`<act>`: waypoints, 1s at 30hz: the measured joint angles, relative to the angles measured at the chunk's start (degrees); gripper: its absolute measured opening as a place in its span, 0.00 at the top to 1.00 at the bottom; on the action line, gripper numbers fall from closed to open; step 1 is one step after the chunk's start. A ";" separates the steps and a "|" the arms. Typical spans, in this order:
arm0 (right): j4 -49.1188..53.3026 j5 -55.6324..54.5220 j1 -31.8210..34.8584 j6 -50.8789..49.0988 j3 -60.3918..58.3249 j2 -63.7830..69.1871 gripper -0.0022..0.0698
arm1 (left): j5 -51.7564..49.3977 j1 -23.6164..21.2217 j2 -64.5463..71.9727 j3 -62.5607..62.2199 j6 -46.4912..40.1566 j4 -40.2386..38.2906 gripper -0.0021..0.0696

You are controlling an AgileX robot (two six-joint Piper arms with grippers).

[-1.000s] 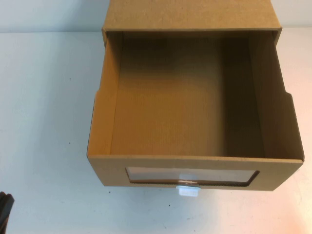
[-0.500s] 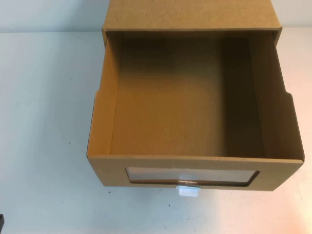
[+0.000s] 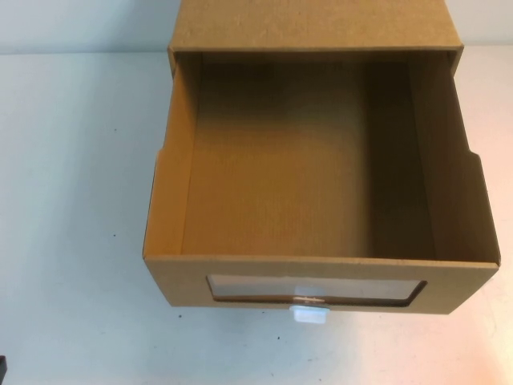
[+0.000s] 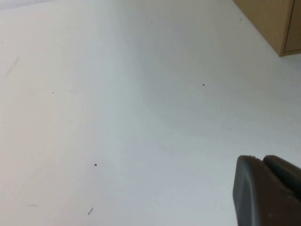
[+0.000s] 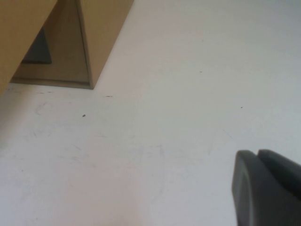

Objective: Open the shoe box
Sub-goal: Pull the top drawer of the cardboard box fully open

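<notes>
The brown cardboard shoe box stands mid-table with its drawer (image 3: 321,273) slid far out of the sleeve (image 3: 317,24); the drawer is empty inside. Its front wall has a clear window (image 3: 317,289) and a white pull tab (image 3: 309,314). My left gripper (image 4: 261,159) hangs shut over bare table, well away from the box corner (image 4: 273,19), holding nothing. My right gripper (image 5: 256,153) is likewise shut and empty, apart from the box (image 5: 101,28). Only a dark sliver of the left arm (image 3: 2,366) shows in the high view; the right arm is out of it.
The white table (image 3: 72,200) spreads to the left of the box and in front of it. The drawer's right wall reaches nearly to the high view's right edge.
The left arm's dark tip at the bottom-left corner of the high view has pulled back almost out of sight. The box has not moved.
</notes>
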State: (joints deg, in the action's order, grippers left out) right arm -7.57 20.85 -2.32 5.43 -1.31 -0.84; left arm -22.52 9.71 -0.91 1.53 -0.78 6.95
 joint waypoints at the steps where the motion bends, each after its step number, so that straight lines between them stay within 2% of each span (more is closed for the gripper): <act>1: 0.00 0.00 0.00 0.00 0.00 0.00 0.99 | 0.00 0.00 0.00 0.00 0.00 0.00 0.98; 9: 0.00 0.00 0.00 0.00 0.00 0.00 0.99 | 0.00 -1.31 0.00 0.00 0.00 0.00 0.98; 30: 0.00 0.00 0.00 0.03 0.00 0.00 0.99 | 0.00 -1.43 0.00 0.00 0.00 0.10 0.98</act>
State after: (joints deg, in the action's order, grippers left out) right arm -7.57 20.85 -2.32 5.46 -1.31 -0.84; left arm -22.52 8.28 -0.91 1.53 -0.78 7.05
